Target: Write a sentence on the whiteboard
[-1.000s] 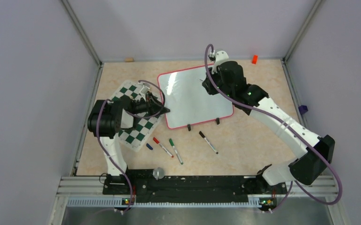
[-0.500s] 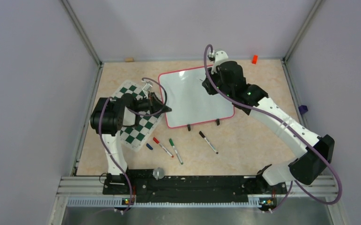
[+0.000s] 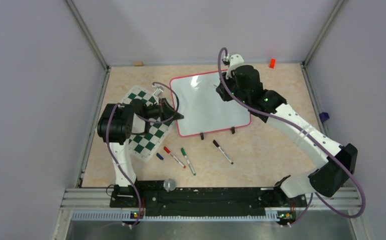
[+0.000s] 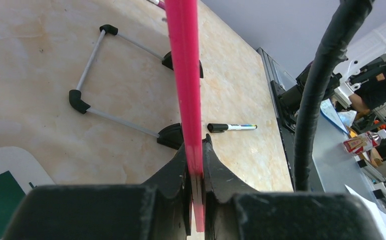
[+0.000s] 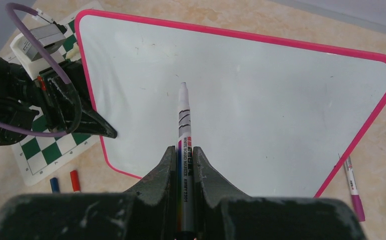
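The whiteboard (image 3: 208, 105) stands tilted on the tan table, white with a pink frame, two black clips on its near edge. Its surface (image 5: 261, 110) is blank; no sentence shows on it. My left gripper (image 3: 178, 117) is shut on the board's left frame edge (image 4: 185, 75), with the jaws pinching the pink rim (image 4: 196, 150). My right gripper (image 3: 220, 87) is shut on a whiteboard marker (image 5: 183, 125), uncapped, with its tip pointing at the board's upper middle. I cannot tell whether the tip touches. The gripper also shows in the right wrist view (image 5: 183, 152).
A green-and-white chessboard mat (image 3: 148, 127) lies under the left arm. Red (image 3: 173, 156), green (image 3: 187, 160) and black (image 3: 222, 151) markers and a blue cap (image 3: 159, 156) lie near the board's front. A pink marker (image 5: 353, 192) lies right of the board. An orange piece (image 3: 272, 63) sits by the back wall.
My left gripper and the board's left edge have shifted slightly to the right and away. The right gripper with the marker has barely moved.
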Action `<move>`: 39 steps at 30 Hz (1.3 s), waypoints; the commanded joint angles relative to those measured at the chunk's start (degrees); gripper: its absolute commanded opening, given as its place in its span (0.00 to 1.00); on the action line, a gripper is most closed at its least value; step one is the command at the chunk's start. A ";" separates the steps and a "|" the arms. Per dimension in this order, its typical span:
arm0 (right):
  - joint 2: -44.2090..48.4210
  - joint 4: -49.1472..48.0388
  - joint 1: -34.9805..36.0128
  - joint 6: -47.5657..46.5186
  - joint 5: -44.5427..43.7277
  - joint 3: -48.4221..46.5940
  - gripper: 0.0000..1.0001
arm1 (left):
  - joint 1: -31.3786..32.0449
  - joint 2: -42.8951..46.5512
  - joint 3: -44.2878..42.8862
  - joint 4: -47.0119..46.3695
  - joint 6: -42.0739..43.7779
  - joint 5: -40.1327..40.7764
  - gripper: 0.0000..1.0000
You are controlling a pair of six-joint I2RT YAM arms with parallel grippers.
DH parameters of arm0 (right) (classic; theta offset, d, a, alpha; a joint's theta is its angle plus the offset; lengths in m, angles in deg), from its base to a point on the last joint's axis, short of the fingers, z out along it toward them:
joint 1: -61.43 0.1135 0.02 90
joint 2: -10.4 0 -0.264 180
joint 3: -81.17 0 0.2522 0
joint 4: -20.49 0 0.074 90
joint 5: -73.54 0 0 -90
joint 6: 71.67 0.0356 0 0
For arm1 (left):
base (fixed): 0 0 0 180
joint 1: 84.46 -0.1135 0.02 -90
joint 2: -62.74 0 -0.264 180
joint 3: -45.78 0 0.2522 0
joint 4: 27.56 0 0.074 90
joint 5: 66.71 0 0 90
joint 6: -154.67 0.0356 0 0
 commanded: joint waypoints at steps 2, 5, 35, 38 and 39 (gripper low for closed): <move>1.28 -1.98 -0.25 0.42 0.29 -1.78 0.00 | 1.38 -1.10 -1.03 -6.94 4.37 -3.35 0.00; 2.11 -1.99 -0.29 0.71 0.39 -0.89 0.00 | 1.55 -0.99 -0.15 -7.02 6.32 -0.97 0.00; 2.25 0.09 0.41 6.74 -3.74 -0.75 0.00 | 0.62 -1.94 2.84 -7.03 7.49 1.97 0.00; 1.65 0.13 1.34 6.09 -3.92 -1.11 0.00 | 0.41 -2.19 2.35 -7.03 9.02 -0.44 0.00; 1.41 0.13 1.61 5.97 -3.86 -1.21 0.00 | -0.04 -2.33 2.36 -7.03 8.80 -0.38 0.00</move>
